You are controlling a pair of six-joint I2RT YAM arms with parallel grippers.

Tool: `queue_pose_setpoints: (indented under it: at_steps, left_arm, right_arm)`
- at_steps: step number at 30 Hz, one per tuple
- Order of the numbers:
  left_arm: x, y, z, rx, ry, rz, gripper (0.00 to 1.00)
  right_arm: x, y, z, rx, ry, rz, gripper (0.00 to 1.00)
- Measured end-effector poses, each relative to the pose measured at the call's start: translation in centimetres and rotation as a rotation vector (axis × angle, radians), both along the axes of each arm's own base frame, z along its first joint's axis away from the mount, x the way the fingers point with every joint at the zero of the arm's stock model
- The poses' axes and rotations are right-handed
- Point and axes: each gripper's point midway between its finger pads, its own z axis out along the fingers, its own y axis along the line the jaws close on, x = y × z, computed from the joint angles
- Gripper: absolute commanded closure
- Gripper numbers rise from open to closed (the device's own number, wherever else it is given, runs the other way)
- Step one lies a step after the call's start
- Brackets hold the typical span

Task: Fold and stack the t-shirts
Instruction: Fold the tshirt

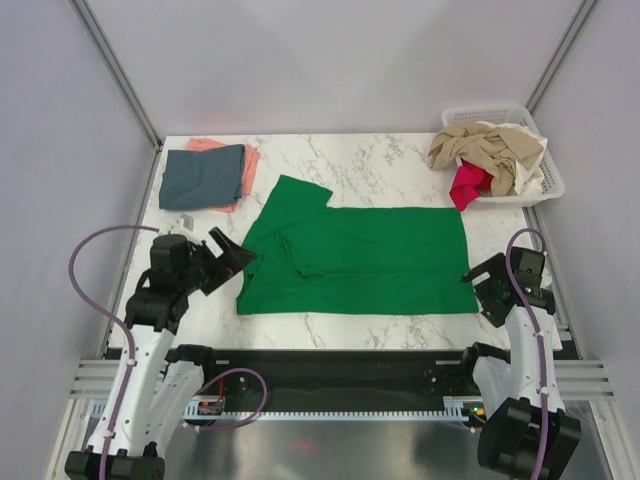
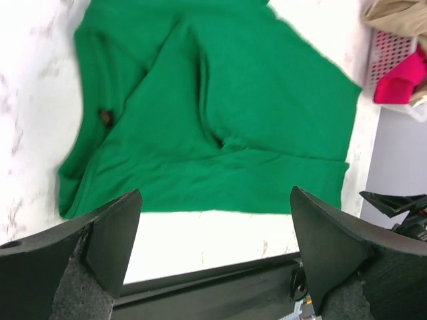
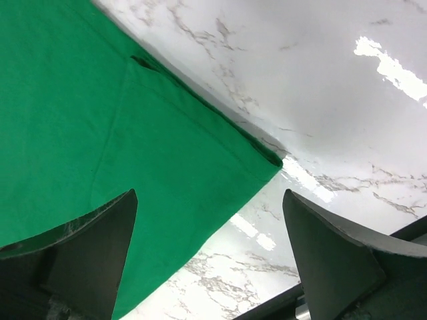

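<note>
A bright green t-shirt (image 1: 370, 258) lies partly folded in the middle of the marble table; it also shows in the left wrist view (image 2: 213, 113) and the right wrist view (image 3: 100, 133). My left gripper (image 1: 232, 253) is open and empty, just off the shirt's left edge. My right gripper (image 1: 480, 280) is open and empty, by the shirt's near right corner. A folded slate blue-grey t-shirt (image 1: 202, 176) lies on a salmon pink one (image 1: 249, 163) at the far left. Beige (image 1: 490, 150) and magenta-red (image 1: 469, 185) t-shirts hang out of the basket.
A white slatted basket (image 1: 545, 180) stands at the far right corner and shows in the left wrist view (image 2: 390, 50). The table's black front rail (image 1: 340, 360) runs between the arm bases. Grey walls enclose the table.
</note>
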Motion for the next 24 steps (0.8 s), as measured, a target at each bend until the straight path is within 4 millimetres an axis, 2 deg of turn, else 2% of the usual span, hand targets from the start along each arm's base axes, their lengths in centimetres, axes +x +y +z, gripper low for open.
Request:
queue_pose_setpoints:
  at_steps: [2,4,6,8,9,11,14,16,20,24]
  left_arm:
    - [1.3,0.0,1.9,0.023,-0.034,-0.018,0.04]
    - [3.6,-0.1,3.3,0.059,-0.036,-0.051,0.07]
    - [7.0,-0.1,3.7,0.11,-0.012,-0.085,0.08]
    - [11.5,0.1,3.8,0.173,-0.005,-0.107,0.14]
    - [13.8,0.2,3.3,0.205,0.012,-0.118,0.17]
    - [17.9,0.3,2.5,0.25,0.025,-0.139,0.29]
    - [24.6,0.1,0.2,0.3,0.033,-0.175,0.3]
    - [27.8,-0.2,-2.0,0.313,0.052,-0.198,0.3]
    - [31.9,-1.1,-6.6,0.316,0.092,-0.25,0.31]
    - [34.4,-2.6,-9.9,0.326,0.093,-0.313,0.3]
  right_arm:
    - [0.5,-0.2,1.1,-0.009,-0.02,0.009,0.02]
    - [1.5,-0.3,2.5,-0.022,-0.064,0.038,0.02]
    - [2.8,-0.2,4.0,-0.033,-0.12,0.08,0.02]
    - [3.8,-0.2,5.2,-0.046,-0.166,0.126,0.02]
    - [4.1,-0.1,5.5,-0.05,-0.178,0.142,0.02]
    - [4.8,0.1,6.3,-0.058,-0.206,0.19,0.02]
    - [5.6,0.8,7.1,-0.047,-0.239,0.265,0.02]
    - [5.8,1.3,7.4,-0.035,-0.257,0.311,0.02]
    - [5.8,2.8,8.2,-0.005,-0.299,0.392,0.02]
    - [5.9,5.3,10.0,0.048,-0.365,0.497,0.02]
